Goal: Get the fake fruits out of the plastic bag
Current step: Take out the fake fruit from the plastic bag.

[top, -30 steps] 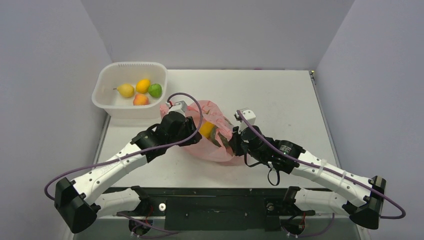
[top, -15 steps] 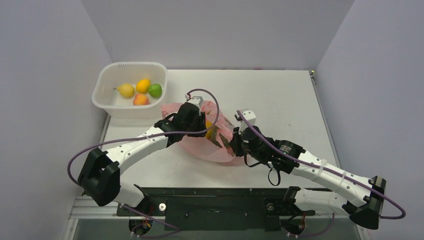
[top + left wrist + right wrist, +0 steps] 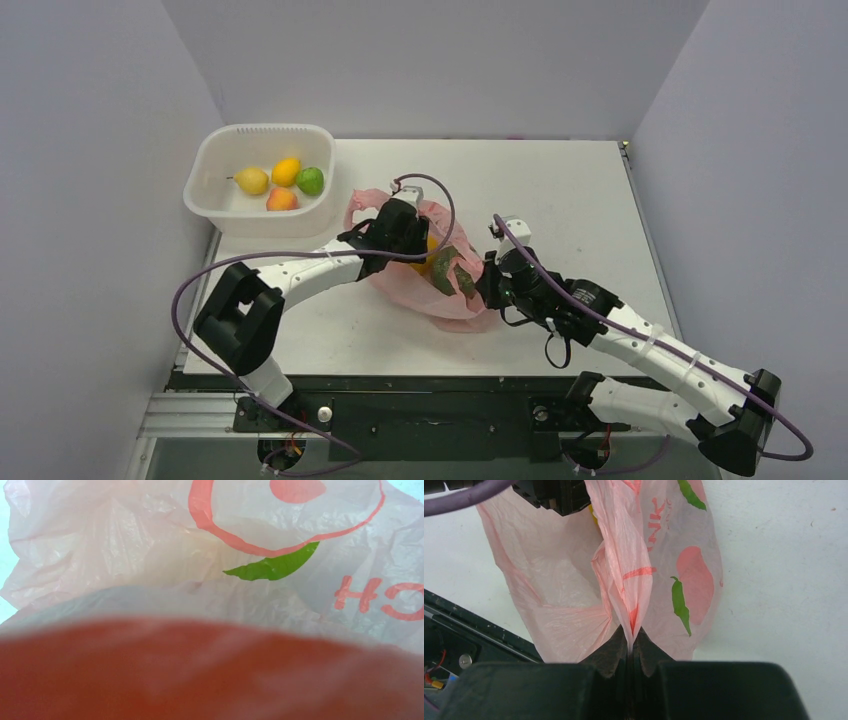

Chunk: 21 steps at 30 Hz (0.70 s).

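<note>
Centrally on bench (image 3: 570,210), clamping plastic bag (image 3: 445,300) fold with right hand (image 3: 630,642); left hand (image 3: 420,245) sunk in bag mouth, spread untellable. Open room toward right edge; basin (image 3: 214,214) at far-left corner.

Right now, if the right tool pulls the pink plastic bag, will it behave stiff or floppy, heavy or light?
Probably floppy: the plastic bag bunches into a thin creased fold where the right tool pinches it. Likely light, since the film is thin and translucent. It would probably drag and deform rather than move as one piece.
</note>
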{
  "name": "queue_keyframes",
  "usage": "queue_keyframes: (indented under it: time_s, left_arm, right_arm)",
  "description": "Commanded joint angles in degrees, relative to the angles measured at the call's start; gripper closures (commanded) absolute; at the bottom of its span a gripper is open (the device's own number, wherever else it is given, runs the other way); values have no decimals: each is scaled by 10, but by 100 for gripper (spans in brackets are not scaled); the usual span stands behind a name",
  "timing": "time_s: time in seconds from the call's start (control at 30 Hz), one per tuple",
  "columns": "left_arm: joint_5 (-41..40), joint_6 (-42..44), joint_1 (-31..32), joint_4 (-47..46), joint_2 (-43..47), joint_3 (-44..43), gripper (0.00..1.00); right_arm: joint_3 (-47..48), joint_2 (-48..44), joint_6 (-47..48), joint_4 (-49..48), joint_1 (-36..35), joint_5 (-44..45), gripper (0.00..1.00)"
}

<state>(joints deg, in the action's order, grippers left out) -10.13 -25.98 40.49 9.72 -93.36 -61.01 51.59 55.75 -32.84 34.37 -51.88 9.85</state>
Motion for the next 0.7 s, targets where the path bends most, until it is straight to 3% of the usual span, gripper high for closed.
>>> queue_keyframes:
  time_s: [0.0, 0.17, 0.4, 0.67]
  left_arm:
    - [-4, 32, -4, -24, -37, -58, 47]
    - [13, 70, -10, -4, -86, -104, 41]
    - [33, 116, -14, 42, -148, -157, 40]
    - [70, 113, -14, 40, -190, -167, 41]
  right_arm:
    - [-13, -9, 3, -10, 24, -27, 100]
    - [-13, -1, 9, -13, 29, -37, 100]
    - [-9, 3, 18, -10, 33, -39, 100]
    - [-6, 5, 25, -4, 38, -37, 100]
